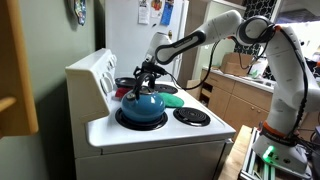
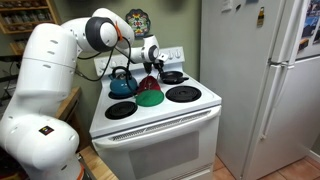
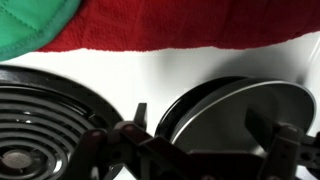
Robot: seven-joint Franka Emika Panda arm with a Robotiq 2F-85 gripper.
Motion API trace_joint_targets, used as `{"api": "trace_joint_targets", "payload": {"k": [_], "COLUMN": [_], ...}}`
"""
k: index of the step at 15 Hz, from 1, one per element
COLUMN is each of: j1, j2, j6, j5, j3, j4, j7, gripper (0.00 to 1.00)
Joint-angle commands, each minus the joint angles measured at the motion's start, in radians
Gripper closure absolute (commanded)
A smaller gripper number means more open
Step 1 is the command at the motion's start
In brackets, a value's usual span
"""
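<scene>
Room: kitchen, with a white stove [image 2: 150, 125] at centre in both exterior views.
Arm: white robot arm [image 2: 45, 70] enters from the left in an exterior view and reaches over the rear of the cooktop.
Kettle: teal kettle [image 2: 123, 85] sits upright on the rear burner at the left of the cooktop, with its handle arched over the top.
Kettle contents: not visible from these angles.
Gripper: gripper [image 2: 152, 62] hangs above the rear of the cooktop, just right of the kettle handle. No contact with the handle.
Jaws: set wide in the wrist view. The fingers [image 3: 137, 125] stand well apart with nothing between them.
Below jaws: coil burner [image 3: 40, 120] at left, frying pan [image 3: 240, 105] at right, bare white cooktop between.
Cloths: red cloth [image 2: 150, 83] lies mid-cooktop, just right of the kettle. Green cloth [image 2: 149, 98] touches its front edge.
Refrigerator: white refrigerator [image 2: 250, 80] stands right of the stove.
</scene>
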Motion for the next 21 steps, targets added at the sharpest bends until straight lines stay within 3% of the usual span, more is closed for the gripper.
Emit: {"api": "trace_joint_targets", "payload": {"k": [1, 9, 11, 12, 14, 15, 16, 17, 18, 20, 21], "j1": [0.015, 0.056, 0.066, 0.068, 0.070, 0.072, 0.073, 0.076, 0.077, 0.080, 0.082], "j2": [0.003, 0.102, 0.125, 0.135, 0.151, 0.158, 0.165, 0.172, 0.178, 0.188, 0.190], "j6": [-0.002, 0.001, -0.002, -0.002, -0.006, -0.005, -0.002, -0.004, -0.001, -0.002, -0.002], "j5": [0.016, -0.015, -0.019, -0.015, -0.012, -0.013, -0.014, -0.017, -0.018, -0.022, -0.024], "j3": [-0.018, -0.096, -0.108, -0.110, -0.112, -0.114, -0.117, -0.122, -0.126, -0.136, -0.142], "j4": [0.006, 0.120, 0.142, 0.153, 0.171, 0.177, 0.185, 0.194, 0.201, 0.216, 0.220], "j7": [-0.010, 0.163, 0.196, 0.212, 0.229, 0.239, 0.247, 0.258, 0.268, 0.290, 0.301], "gripper": [0.00, 0.00, 0.07, 0.22, 0.31, 0.42, 0.46, 0.60, 0.64, 0.84, 0.87]}}
